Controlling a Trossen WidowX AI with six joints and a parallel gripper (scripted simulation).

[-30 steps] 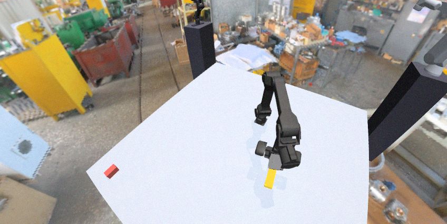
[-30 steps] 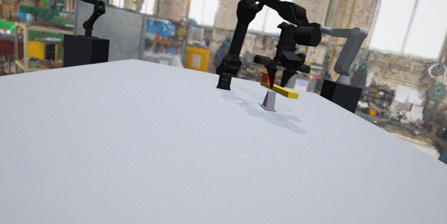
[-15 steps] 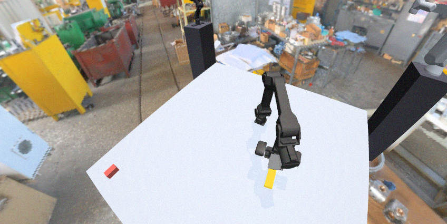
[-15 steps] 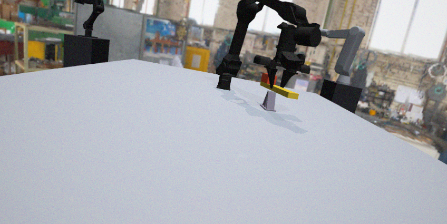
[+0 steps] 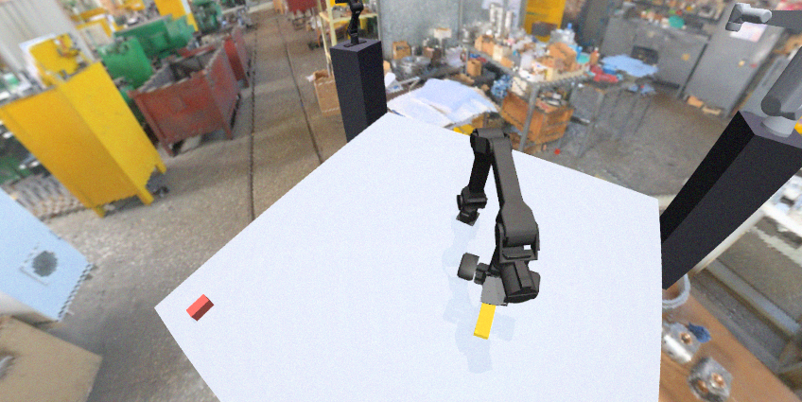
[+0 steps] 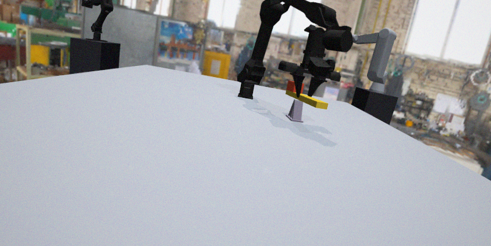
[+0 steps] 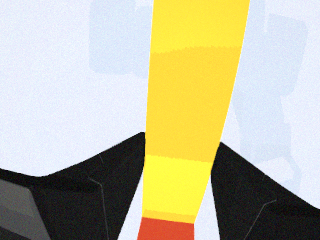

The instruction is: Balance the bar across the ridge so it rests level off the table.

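My hand (image 6: 306, 89) is clamped on the yellow bar (image 6: 311, 101), holding it over the grey ridge (image 6: 295, 111), slightly tilted, clear of the white worktop (image 6: 172, 147).

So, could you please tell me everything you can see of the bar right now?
The bar is a long, flat, rigid-looking slat, yellow along most of its length with an orange-red block at one end. The tool is shut on it near that red end, one dark finger on each side. It lies over the top of the grey ridge, tilted, its free yellow end lower, and clear of the white table. Whether it touches the ridge's crest cannot be told.
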